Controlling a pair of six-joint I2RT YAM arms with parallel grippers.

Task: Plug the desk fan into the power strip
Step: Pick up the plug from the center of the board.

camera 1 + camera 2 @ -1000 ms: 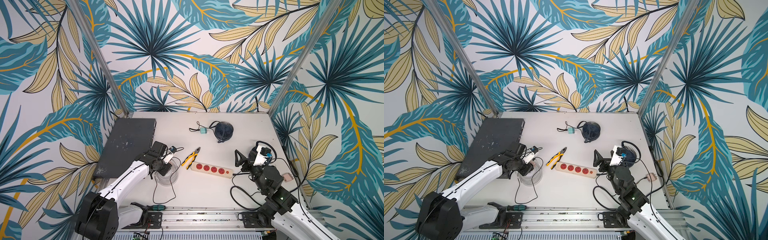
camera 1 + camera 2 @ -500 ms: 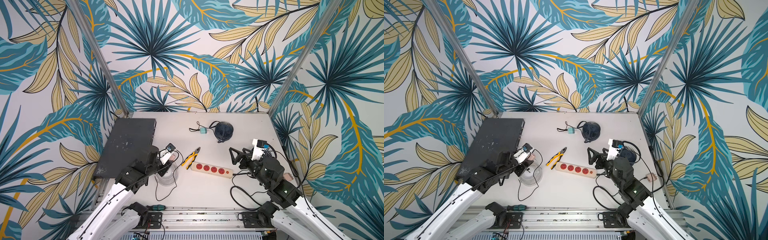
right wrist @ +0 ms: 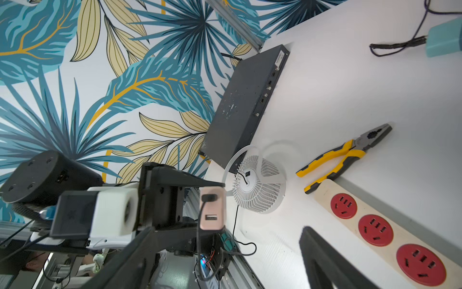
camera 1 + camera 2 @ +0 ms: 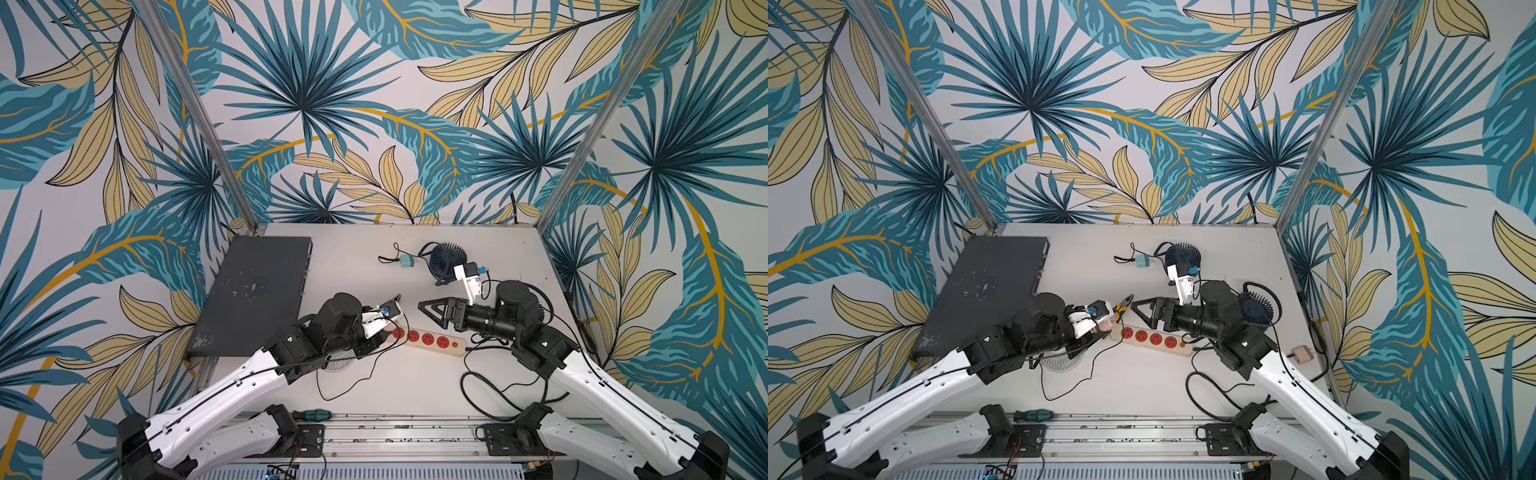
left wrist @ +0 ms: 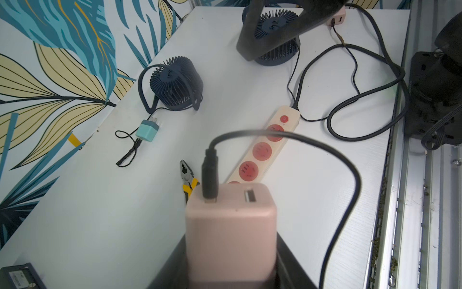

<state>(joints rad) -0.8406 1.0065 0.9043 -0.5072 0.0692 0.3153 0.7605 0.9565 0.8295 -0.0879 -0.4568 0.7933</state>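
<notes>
While left jaws clamp a pink adapter [image 5: 231, 232], the right arm [image 4: 594, 386] reaches toward it, jaws spread.

This was a robotics lab's test booth, not anyone's room: leaf-print wall panels [image 4: 307, 104] stood between bare aluminium posts [image 4: 201, 120], boxing in a white tabletop [image 4: 353, 282]. A left arm [image 4: 224, 399] and a right arm [image 4: 602, 386] were bolted to a metal rail [image 4: 395, 432] along its front edge.

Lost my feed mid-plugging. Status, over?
Left gripper shut on pink adapter, unplugged, near power strip. Right gripper open, empty, hovering by strip. Pliers beside strip's end.
</notes>
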